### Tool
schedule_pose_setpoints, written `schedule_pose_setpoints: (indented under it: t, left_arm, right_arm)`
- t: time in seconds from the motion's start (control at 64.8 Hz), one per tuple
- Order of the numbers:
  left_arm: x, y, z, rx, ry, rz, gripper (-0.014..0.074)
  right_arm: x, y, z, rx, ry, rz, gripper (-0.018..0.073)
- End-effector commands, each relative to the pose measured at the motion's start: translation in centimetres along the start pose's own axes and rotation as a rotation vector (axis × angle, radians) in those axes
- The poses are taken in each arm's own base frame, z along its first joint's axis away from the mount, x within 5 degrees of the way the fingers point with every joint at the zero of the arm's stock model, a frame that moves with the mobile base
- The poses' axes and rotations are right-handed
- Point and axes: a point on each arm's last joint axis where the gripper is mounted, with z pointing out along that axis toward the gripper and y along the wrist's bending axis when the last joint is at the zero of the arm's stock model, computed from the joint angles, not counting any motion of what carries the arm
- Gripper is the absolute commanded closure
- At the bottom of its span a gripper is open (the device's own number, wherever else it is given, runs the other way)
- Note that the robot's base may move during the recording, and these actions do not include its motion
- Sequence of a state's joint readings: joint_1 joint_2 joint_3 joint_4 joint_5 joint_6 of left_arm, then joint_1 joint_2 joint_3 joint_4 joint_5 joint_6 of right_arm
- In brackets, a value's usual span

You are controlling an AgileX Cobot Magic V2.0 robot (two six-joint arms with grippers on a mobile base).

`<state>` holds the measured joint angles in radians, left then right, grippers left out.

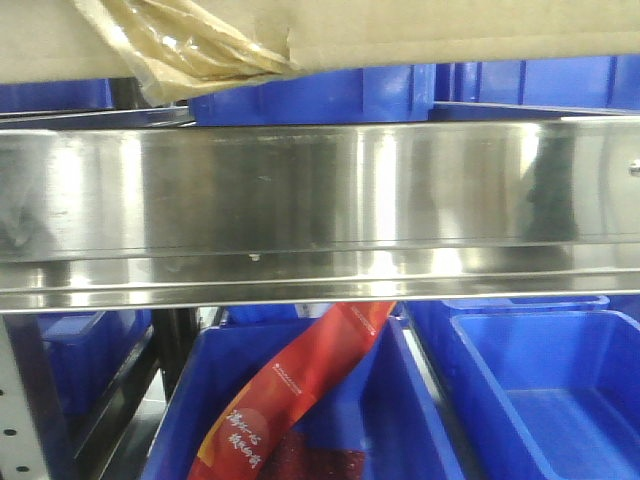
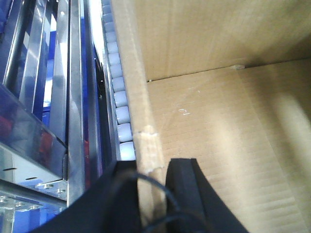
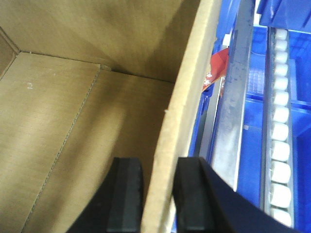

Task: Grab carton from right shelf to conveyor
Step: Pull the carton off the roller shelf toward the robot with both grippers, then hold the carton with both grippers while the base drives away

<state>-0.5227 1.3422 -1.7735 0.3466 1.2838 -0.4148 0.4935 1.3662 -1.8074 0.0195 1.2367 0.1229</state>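
On carton (image 2: 218, 145) walls, left hand (image 2: 153, 194) and right hand (image 3: 158, 194) seem clamped

- We read this as a warehouse or order-picking store, not a home or office.
- Stainless-steel rack (image 1: 320, 200) with a mirror-like front rail and a grey perforated upright (image 1: 20, 400).
- Rows of white rollers (image 3: 281, 136) run along the rack lanes.
- Identical blue plastic bins (image 1: 545, 390) sit above and below the rail; one holds a red packet (image 1: 300, 385).
- Plain brown carton (image 1: 450, 35) above the rail.
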Motion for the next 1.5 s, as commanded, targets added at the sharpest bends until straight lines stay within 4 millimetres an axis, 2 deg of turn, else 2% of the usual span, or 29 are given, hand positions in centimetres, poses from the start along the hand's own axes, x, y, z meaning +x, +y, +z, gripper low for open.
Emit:
schedule_pose_setpoints:
  t: [0.0,1.482]
  left_arm:
    - [-0.43,-0.76,-0.84,0.088,-0.058,-0.001,0.0604]
    - [-0.67,-0.47,-0.37,0.035,-0.069,0.018,0.0604]
  right_arm:
    - [-0.56,0.89,-0.60,-0.078,-0.077,-0.001,0.0625]
    - [-1.50,0.98,-0.42,-0.088,-0.170,0.003,0.0625]
